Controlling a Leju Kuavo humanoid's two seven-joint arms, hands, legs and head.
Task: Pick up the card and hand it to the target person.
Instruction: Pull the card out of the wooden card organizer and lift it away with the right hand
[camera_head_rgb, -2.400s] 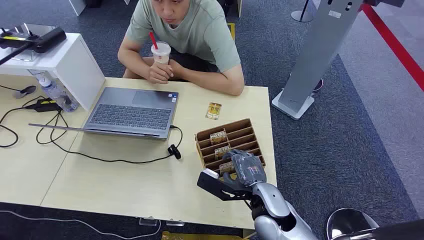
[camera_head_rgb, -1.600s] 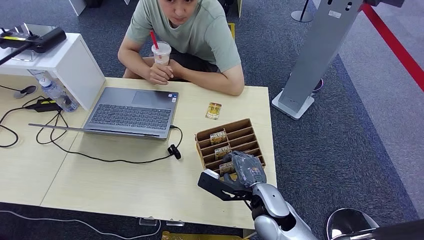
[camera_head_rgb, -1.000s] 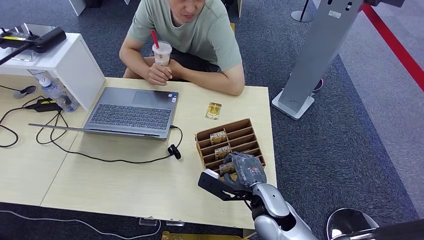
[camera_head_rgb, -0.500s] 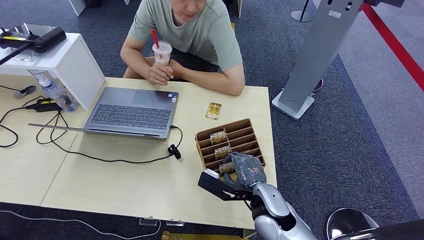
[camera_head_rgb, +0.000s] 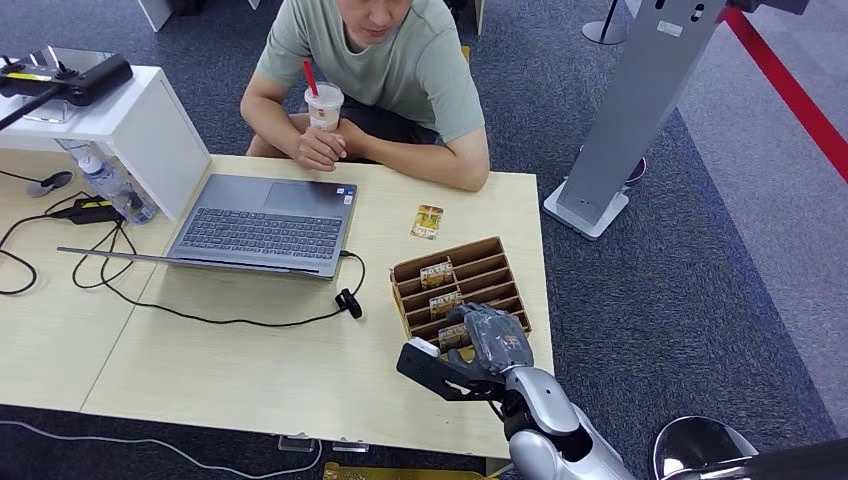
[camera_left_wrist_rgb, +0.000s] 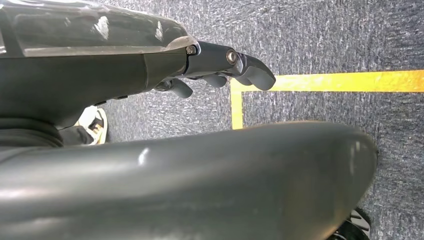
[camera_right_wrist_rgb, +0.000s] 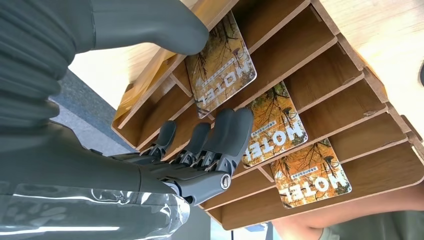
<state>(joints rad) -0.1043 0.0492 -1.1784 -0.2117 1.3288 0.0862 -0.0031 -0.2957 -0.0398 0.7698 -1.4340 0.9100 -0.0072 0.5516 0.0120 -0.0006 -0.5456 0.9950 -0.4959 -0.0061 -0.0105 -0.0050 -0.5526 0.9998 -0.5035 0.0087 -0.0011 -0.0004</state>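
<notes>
Our right robot hand (camera_right_wrist_rgb: 200, 150) has barely shifted over the wooden rack (camera_head_rgb: 490, 255) on the bench (camera_head_rgb: 250, 360), fingers spread and thumb beside the nearest slotted card (camera_right_wrist_rgb: 221, 65) without gripping it, so pickup remains ahead.

my light wooden table (camera_head_rgb: 250, 370) carries an open laptop (camera_head_rgb: 262, 224) on its far left, with black cables (camera_head_rgb: 200, 315) trailing near it. a wooden slotted rack (camera_head_rgb: 478, 262) sits at the right, and one loose card (camera_head_rgb: 427, 221) lies just beyond it.
</notes>
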